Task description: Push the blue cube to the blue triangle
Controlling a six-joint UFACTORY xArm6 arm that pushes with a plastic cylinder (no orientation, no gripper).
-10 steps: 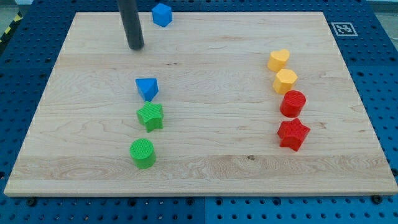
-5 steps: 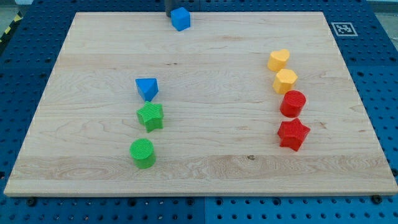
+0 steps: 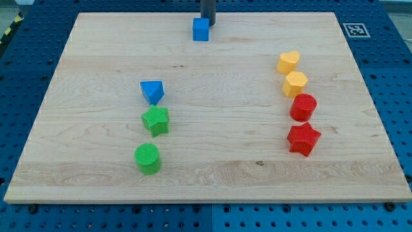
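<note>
The blue cube (image 3: 201, 29) sits near the board's top edge, a little left of centre. My tip (image 3: 207, 23) stands just above and right of it, touching or almost touching its top right corner. The blue triangle (image 3: 152, 91) lies well below and to the left of the cube, in the board's left half.
A green star (image 3: 156, 120) and a green cylinder (image 3: 148, 158) lie in a column under the blue triangle. At the right, a yellow heart (image 3: 288, 62), a yellow hexagon (image 3: 295, 84), a red cylinder (image 3: 303, 107) and a red star (image 3: 303, 139) form a column.
My tip went from left of the cube to the top edge and then to the cube's upper right. The blue cube slid right and slightly down. The other blocks have not moved.
</note>
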